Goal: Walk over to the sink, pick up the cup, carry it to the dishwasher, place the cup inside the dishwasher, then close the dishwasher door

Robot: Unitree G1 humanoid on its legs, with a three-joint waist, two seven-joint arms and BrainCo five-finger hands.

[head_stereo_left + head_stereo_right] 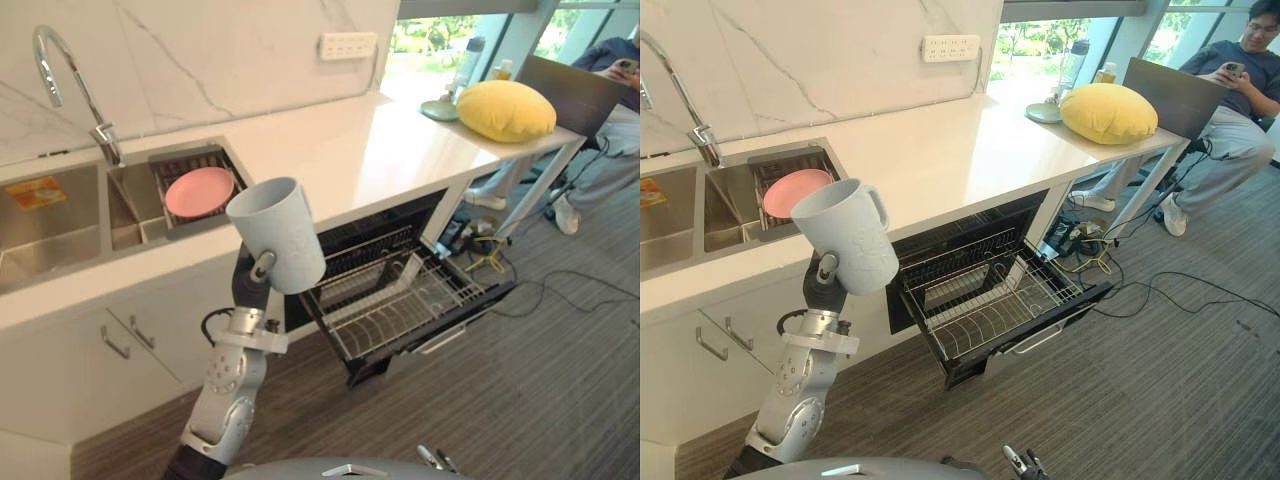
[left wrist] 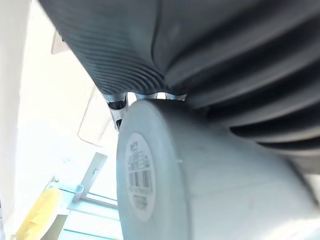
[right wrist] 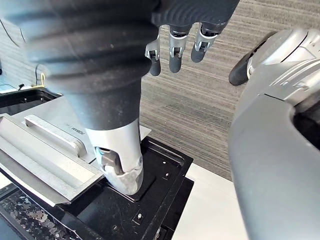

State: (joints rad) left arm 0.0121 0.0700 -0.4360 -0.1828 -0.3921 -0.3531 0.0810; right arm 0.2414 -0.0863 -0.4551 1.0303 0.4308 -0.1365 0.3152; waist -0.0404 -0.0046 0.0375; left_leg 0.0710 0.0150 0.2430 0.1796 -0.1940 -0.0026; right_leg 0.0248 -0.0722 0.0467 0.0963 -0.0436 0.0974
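The left hand (image 1: 262, 268), fingers curled round the wall of the pale grey cup (image 1: 280, 235), holds it tilted in the air in front of the counter. The cup is near of the sink (image 1: 60, 235) with its pink plate (image 1: 199, 191) and left of the open dishwasher (image 1: 400, 300), whose rack is pulled out. The right hand (image 3: 120, 150) hangs over the floor, its fingers (image 3: 174, 52) loose and holding nothing.

Cup (image 1: 277, 235) pale grey-blue, white barcode label on base. Plate (image 1: 199, 191) pink. Cushion (image 1: 506, 109) bright yellow. Wall (image 1: 200, 60) white marble w/ thin grey veins; counter (image 1: 350, 150) plain white. Dishwasher (image 1: 362, 370) black, racks (image 1: 390, 305) silver wire. Floor (image 1: 570, 380) grey-brown, fine streaky grain. Sink (image 1: 50, 235) steel-grey.
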